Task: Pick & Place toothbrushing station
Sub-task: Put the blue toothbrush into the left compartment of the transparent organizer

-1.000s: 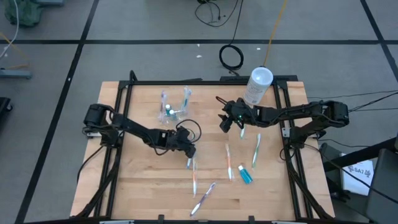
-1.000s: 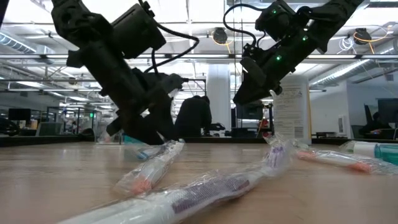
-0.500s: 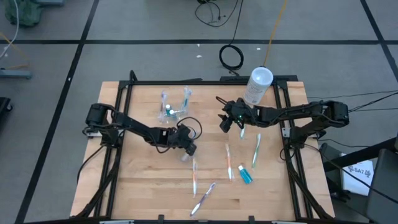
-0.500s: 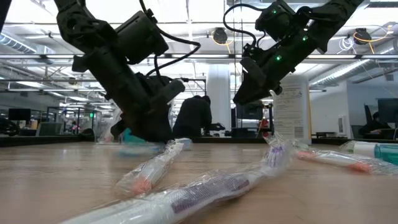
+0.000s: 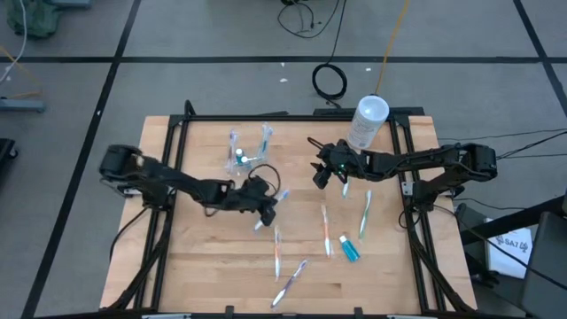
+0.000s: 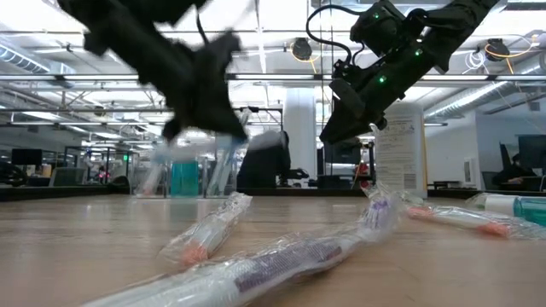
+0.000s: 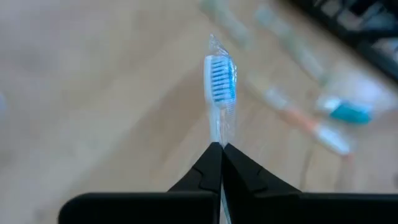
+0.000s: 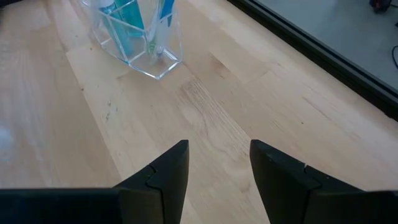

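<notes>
The toothbrushing station [image 5: 248, 152] is a clear plastic cup with brushes and a teal tube in it. It stands on its base at the table's far left and also shows in the right wrist view [image 8: 137, 31]. My left gripper [image 5: 268, 208] is above the table's middle, shut on a plastic-wrapped toothbrush [image 7: 221, 81] with blue bristles. My right gripper [image 5: 321, 175] hovers open to the right of the station, with nothing between its fingers [image 8: 163, 168]. My left gripper pinches the wrapped toothbrush's neck [image 7: 219, 127], just below the bristle head, between its two fingertips. The head [image 5: 283, 193] sticks out beyond the fingertips, along the line of the fingers. The handle end sticks out to the near left of the gripper.
Several wrapped toothbrushes [image 5: 276, 248] [image 5: 325, 229] [image 5: 365, 213] [image 5: 292, 282] lie on the table's near middle and right. A teal toothpaste tube [image 5: 348, 248] lies among them. A white canister [image 5: 368, 120] stands at the far right edge. A black frame [image 5: 173, 159] borders the board.
My left gripper has shut on the wrapped toothbrush and risen from the table with it, tipping so that the brush's head now points toward the far right. My right gripper has kept still.
</notes>
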Controlling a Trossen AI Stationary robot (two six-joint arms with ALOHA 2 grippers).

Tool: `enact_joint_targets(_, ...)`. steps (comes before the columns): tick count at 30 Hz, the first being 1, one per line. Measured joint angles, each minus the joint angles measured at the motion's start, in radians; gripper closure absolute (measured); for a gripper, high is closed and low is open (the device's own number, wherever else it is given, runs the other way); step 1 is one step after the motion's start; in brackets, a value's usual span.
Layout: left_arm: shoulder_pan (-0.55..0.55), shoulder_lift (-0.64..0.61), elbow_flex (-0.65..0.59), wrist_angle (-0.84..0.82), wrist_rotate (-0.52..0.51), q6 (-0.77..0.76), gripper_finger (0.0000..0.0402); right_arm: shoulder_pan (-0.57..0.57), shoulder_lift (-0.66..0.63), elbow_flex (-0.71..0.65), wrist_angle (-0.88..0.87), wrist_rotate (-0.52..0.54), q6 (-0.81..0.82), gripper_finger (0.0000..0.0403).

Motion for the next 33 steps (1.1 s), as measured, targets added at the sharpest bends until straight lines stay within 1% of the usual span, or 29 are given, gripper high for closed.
enact_joint_targets(2, -0.023, -0.086, 0.000, -0.011, -0.067, 0.068, 0.0398, 0.000, 0.000, 0.000, 0.000, 0.000, 0.000, 0.0241)
enact_joint_targets(5, -0.059, -0.207, 0.002, -0.021, -0.208, 0.194, 0.0398, 0.000, 0.000, 0.000, 0.000, 0.000, 0.000, 0.0241)
enact_joint_targets(8, -0.100, -0.307, 0.002, -0.043, -0.420, 0.324, 0.0399, 0.000, 0.000, 0.000, 0.000, 0.000, 0.000, 0.0243)
enact_joint_targets(11, -0.134, -0.373, 0.002, -0.041, -0.656, 0.454, 0.0398, 0.000, 0.000, 0.000, 0.000, 0.000, 0.000, 0.0242)
enact_joint_targets(14, -0.154, -0.394, 0.002, -0.046, -0.905, 0.538, 0.0399, 0.000, 0.000, 0.000, 0.000, 0.000, 0.000, 0.0241)
enact_joint_targets(17, -0.149, -0.394, -0.008, -0.105, -1.078, 0.557, 0.0398, 0.000, 0.000, 0.000, 0.000, 0.000, 0.000, 0.0242)
enact_joint_targets(18, -0.144, -0.394, -0.022, -0.123, -1.113, 0.537, 0.0398, 0.000, 0.000, 0.000, 0.000, 0.000, 0.000, 0.0242)
enact_joint_targets(24, -0.084, -0.394, -0.145, -0.134, -1.234, 0.374, 0.0398, 0.000, 0.000, 0.000, 0.000, 0.000, 0.000, 0.0242)
enact_joint_targets(28, -0.040, -0.403, -0.222, -0.132, -1.243, 0.253, 0.0398, 0.000, 0.000, 0.000, 0.000, 0.000, -0.004, 0.0243)
enact_joint_targets(33, 0.020, -0.403, -0.280, -0.132, -1.241, 0.183, 0.0399, 0.000, 0.000, 0.000, 0.003, 0.000, -0.026, 0.0241)
